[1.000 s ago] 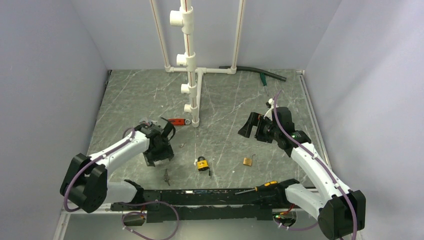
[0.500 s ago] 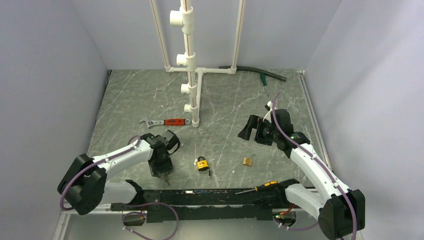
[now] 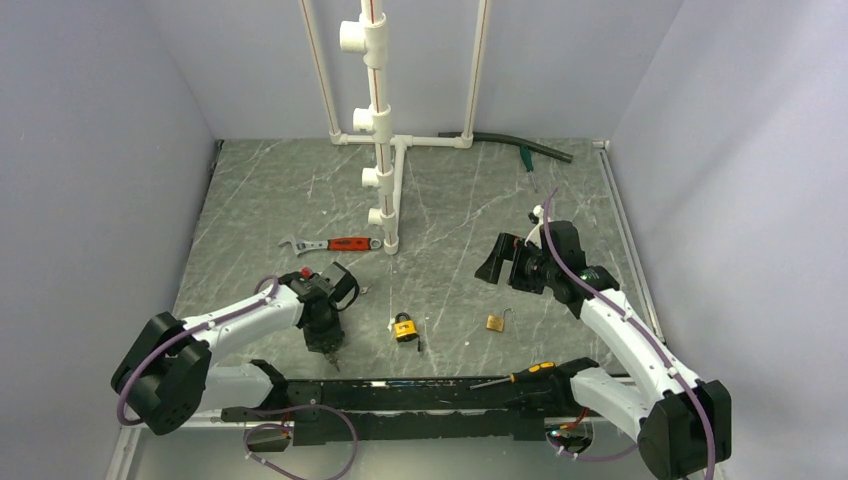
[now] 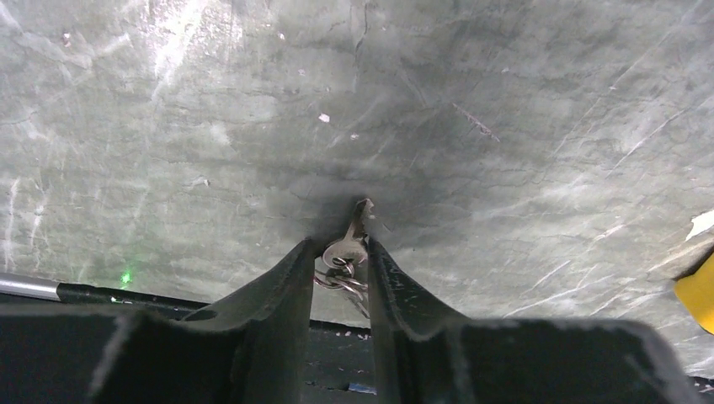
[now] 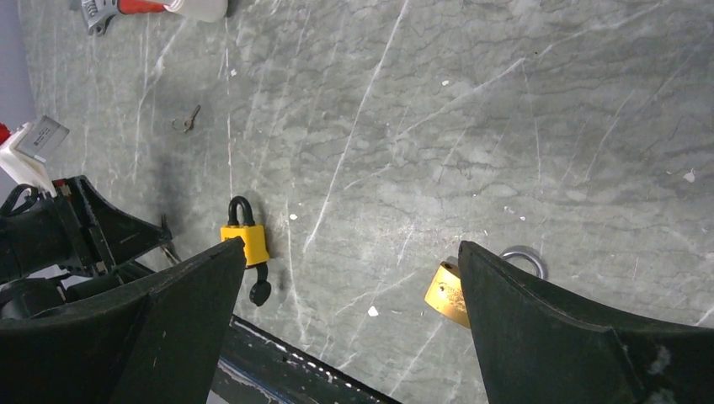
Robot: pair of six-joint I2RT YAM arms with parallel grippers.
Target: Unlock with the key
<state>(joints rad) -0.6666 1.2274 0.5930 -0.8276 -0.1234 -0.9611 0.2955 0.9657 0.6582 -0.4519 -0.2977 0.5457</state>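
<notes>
- My left hand (image 4: 341, 250) is pinched narrow on the key (image 4: 349, 249). Its dull grey head sits between my fingertips and its blade points out ahead over the surface (image 4: 505, 126).
- Only my left wrist camera shows this; from above, my hand covers the key.
- My right hand (image 5: 349, 261) hangs wide apart, holding nothing.
- Below it, on veined grey stone, a boxy yellow padlock (image 5: 245, 240) lies beside one finger and a shiny brass padlock (image 5: 449, 290) beside the other.

grey marble table (image 3: 260, 200), yellow padlock (image 3: 405, 327), brass padlock (image 3: 495, 322), red-handled wrench (image 3: 330, 244), key (image 4: 347, 248)
</notes>
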